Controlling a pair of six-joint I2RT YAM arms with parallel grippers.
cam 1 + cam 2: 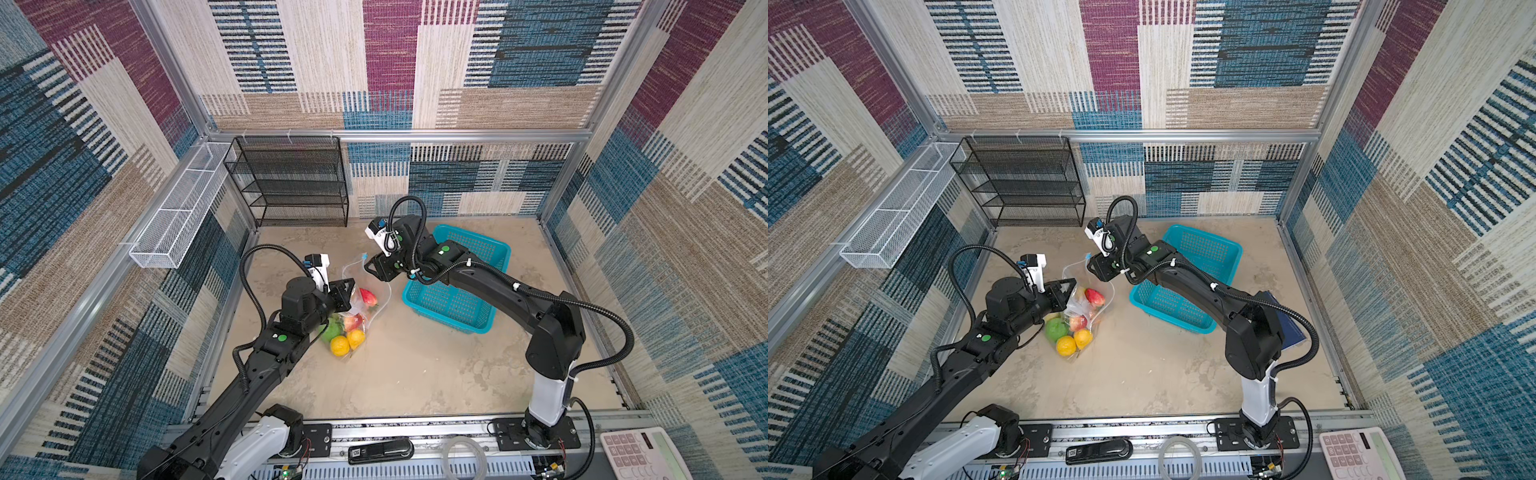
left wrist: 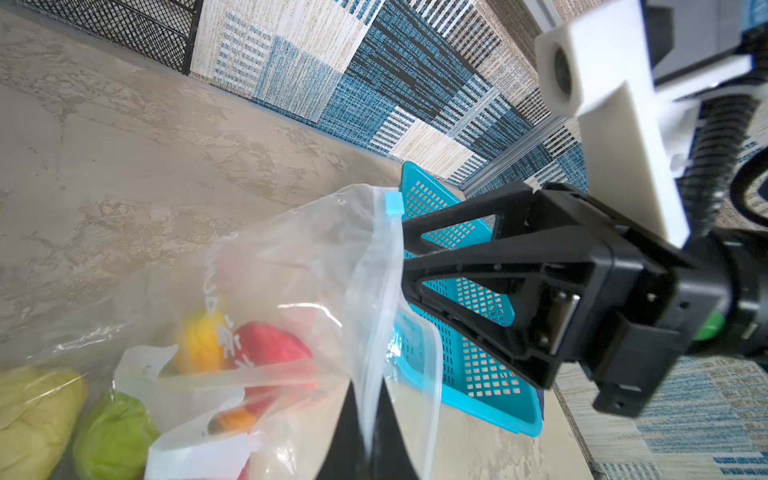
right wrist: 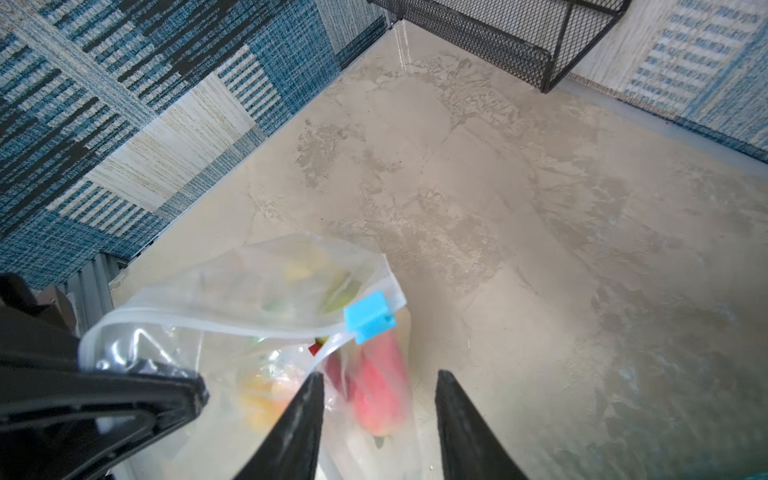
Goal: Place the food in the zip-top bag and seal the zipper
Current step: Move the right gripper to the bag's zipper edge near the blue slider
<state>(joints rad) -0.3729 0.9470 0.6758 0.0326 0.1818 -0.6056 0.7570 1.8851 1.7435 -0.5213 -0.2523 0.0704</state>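
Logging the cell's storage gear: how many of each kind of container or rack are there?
zip-top bag: 1
turquoise perforated basket: 1
black mesh shelf rack: 1
white wire-mesh tray: 1
Total: 4

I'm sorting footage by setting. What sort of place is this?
Likely a robot test cell rather than a home: two arms bolted to a rail, enclosed by an aluminium frame lined with carpet-like panels.
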